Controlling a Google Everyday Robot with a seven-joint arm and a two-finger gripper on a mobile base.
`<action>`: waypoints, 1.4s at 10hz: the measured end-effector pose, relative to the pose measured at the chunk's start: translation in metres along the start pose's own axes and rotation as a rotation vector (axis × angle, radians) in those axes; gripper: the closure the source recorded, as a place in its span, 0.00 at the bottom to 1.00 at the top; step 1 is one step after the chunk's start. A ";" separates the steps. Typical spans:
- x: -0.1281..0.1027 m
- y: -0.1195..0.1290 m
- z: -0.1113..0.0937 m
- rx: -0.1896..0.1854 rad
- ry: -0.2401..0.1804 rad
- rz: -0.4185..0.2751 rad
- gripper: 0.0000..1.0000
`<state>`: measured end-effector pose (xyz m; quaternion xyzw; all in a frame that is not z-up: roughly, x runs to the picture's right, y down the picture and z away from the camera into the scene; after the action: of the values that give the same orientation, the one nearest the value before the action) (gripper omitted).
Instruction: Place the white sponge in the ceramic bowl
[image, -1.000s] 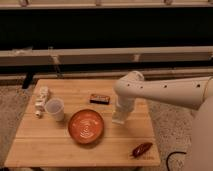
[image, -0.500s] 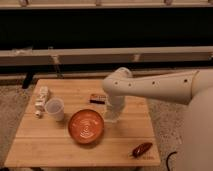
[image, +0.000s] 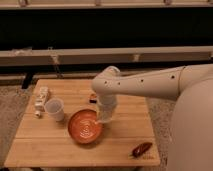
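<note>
The gripper (image: 103, 120) is hanging at the right rim of the ceramic bowl (image: 84, 127) on the wooden table (image: 60, 147), beside a white cup (image: 55, 109). The white sponge is not showing (perhaps hidden under the wrist). A release this near the rim risks dropping it outside the bowl.

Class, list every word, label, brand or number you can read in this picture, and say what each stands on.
None can be read.
The small dark packet behind the gripper is too blurred for any print to show.
The ceramic bowl and white cup bear no text.
</note>
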<state>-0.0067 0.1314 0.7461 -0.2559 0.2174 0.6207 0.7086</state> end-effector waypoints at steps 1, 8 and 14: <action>0.006 0.013 0.000 0.000 0.004 -0.025 0.87; 0.009 0.030 0.004 0.012 0.003 -0.077 0.87; 0.008 0.038 0.009 0.029 -0.004 -0.101 0.87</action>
<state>-0.0438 0.1473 0.7443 -0.2553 0.2118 0.5814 0.7429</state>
